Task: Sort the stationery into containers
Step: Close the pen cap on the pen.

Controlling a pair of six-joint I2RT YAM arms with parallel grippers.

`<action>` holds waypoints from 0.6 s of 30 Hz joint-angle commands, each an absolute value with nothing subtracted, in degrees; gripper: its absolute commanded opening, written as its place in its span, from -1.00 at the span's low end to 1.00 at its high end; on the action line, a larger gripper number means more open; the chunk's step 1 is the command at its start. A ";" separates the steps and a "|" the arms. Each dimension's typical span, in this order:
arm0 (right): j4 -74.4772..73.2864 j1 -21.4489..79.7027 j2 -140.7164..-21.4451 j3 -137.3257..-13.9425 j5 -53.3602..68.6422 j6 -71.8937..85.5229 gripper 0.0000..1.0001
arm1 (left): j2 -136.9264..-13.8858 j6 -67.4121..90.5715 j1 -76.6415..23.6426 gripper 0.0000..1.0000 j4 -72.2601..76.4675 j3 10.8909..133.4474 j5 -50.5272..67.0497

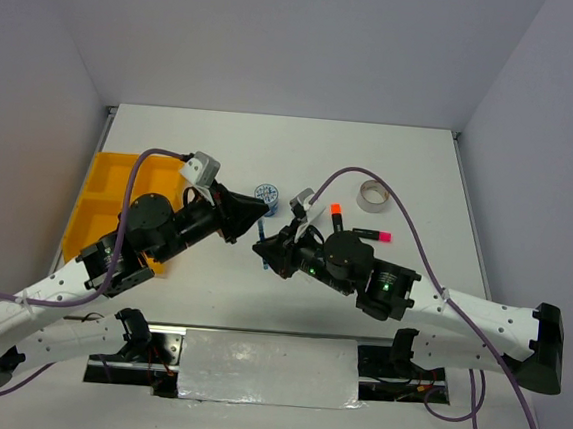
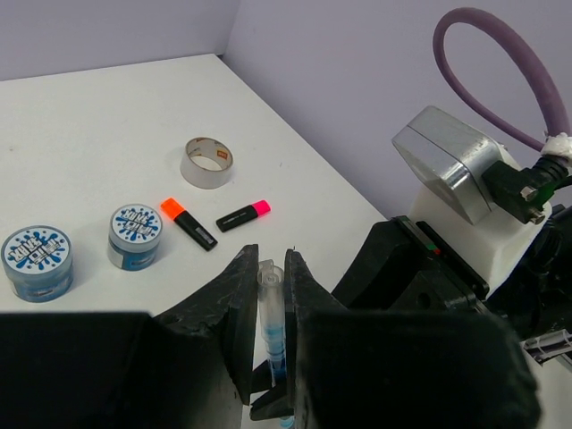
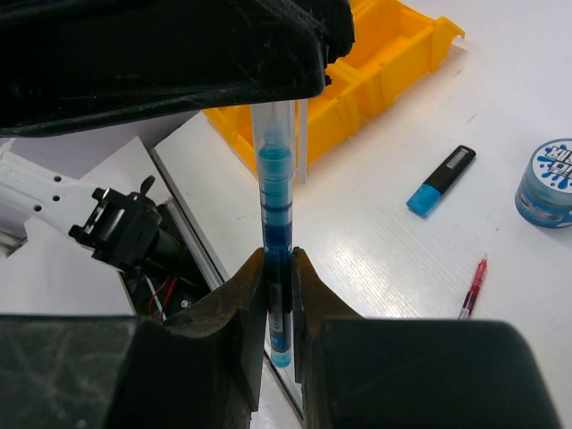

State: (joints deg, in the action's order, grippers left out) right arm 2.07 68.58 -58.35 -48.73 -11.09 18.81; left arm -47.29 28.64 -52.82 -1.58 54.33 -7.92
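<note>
A thin blue pen (image 3: 274,197) hangs in the air between my two grippers over the middle of the table. My right gripper (image 3: 278,259) is shut on its lower, dark end. My left gripper (image 2: 271,259) has its jaws pressed on the clear cap end of the blue pen (image 2: 271,313). In the top view the left gripper (image 1: 257,212) and right gripper (image 1: 266,248) meet tip to tip. The yellow-orange tray (image 1: 103,188) lies at the far left. Two blue-white jars (image 2: 37,261) (image 2: 135,236), the orange highlighter (image 2: 188,223), pink highlighter (image 2: 243,215) and silvery tape ring (image 2: 207,162) lie on the table.
A blue-ended highlighter (image 3: 440,181) and a thin red pen (image 3: 473,288) lie on the table under the grippers. The tray (image 3: 393,54) sits just beyond the left gripper. A taped grey panel (image 1: 268,369) lies along the near edge between the arm bases.
</note>
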 commanded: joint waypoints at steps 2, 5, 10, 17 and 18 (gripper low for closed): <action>4.13 68.47 -56.87 -52.38 -11.42 18.63 -1.00 | -47.46 28.30 -53.09 -1.00 0.18 53.79 -7.91; 5.79 68.38 -56.69 -53.52 -11.95 16.97 -1.00 | -47.72 29.18 -53.09 -1.00 -1.65 53.35 -7.30; 11.15 67.68 -55.02 -54.84 -11.34 11.26 -1.00 | -48.08 30.67 -53.09 -1.00 -3.86 50.55 -6.50; 19.51 65.48 -55.19 -57.64 -6.94 7.12 -1.00 | -47.37 36.03 -53.09 -1.00 -3.96 45.44 -5.10; 19.08 65.39 -56.15 -58.70 -6.94 6.42 -1.00 | -47.55 36.38 -53.09 -1.00 -3.87 45.09 -4.58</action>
